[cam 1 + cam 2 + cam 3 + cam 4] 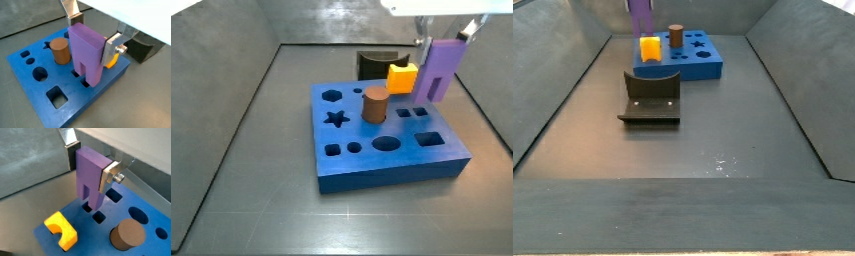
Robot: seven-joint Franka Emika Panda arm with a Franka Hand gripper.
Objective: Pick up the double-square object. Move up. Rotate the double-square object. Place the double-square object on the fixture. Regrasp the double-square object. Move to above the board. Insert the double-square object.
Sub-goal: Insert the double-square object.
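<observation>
Inspection runs from the near end of the enclosure floor toward the far wall, as seen in a side view.

Nearest stands the fixture [651,97], a dark bracket on its base plate, on the grey floor and apart from the board's near edge. It carries nothing.

Beyond it lies the board [703,66], a thick blue slab flat on the floor near the far wall. Its top shows shaped holes, among them a star [337,118], a hexagon [331,96], a round hole [385,145] and several square ones.

A brown cylinder [60,51] stands upright in the board near its middle. A yellow block [60,229] sits at the board's edge on the fixture side; whether it is seated in a hole cannot be told.

The tool [95,34] is above the board, closed on the double-square object [87,54]. One silver finger [73,19] presses one narrow side edge, and the opposite finger bears on the other edge near the top.

The double-square object hangs upright, long axis vertical, with its two-legged notched end pointing down. In both wrist views that lower end is just above a pair of small square holes [93,212] in the board. It does not touch the board's top.
</observation>
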